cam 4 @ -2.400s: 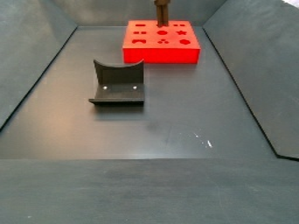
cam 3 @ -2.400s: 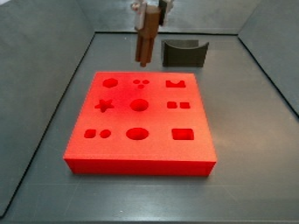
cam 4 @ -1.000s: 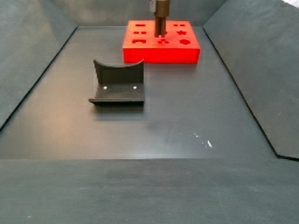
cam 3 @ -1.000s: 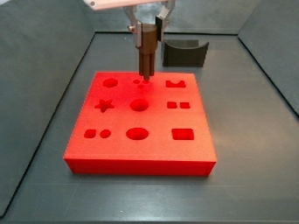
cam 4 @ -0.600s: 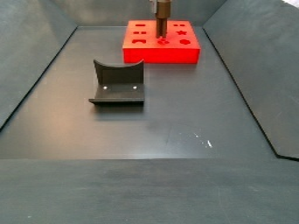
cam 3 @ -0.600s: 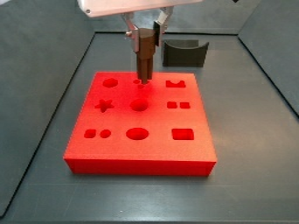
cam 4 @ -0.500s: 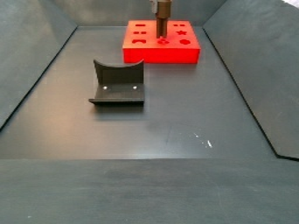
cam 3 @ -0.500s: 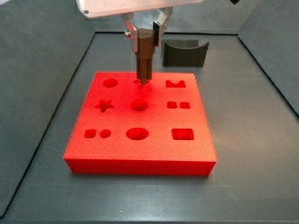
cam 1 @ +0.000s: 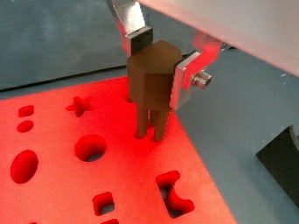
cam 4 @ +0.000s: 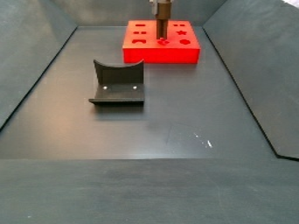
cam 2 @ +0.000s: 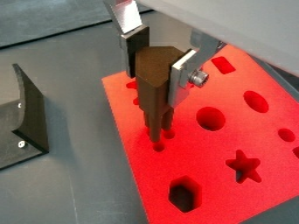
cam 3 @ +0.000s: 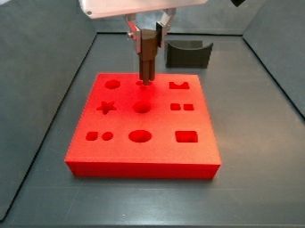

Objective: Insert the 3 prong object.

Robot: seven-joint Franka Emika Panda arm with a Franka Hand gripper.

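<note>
The 3 prong object point(cam 1: 149, 87) is a brown wooden peg with thin prongs. It hangs upright, clamped between the silver fingers of my gripper point(cam 1: 158, 74). In both wrist views its prong tips point(cam 2: 156, 140) touch the top of the red block point(cam 2: 222, 149) at the small three-hole socket near the block's edge. In one side view the peg point(cam 3: 146, 61) stands upright over the block's far row of holes point(cam 4: 163, 9), in the other over the near row. The red block point(cam 3: 143, 125) has several shaped holes. The socket itself is partly hidden by the prongs.
A dark grey curved holder stands behind the block in a side view point(cam 3: 188, 53) and nearer the camera in a side view point(cam 4: 117, 84); it shows in a wrist view point(cam 2: 26, 114). Grey walls point(cam 4: 30, 79) enclose the dark floor.
The gripper came over the block and lowered the peg until its prongs met the three-hole socket. In the last half second almost nothing has moved.
</note>
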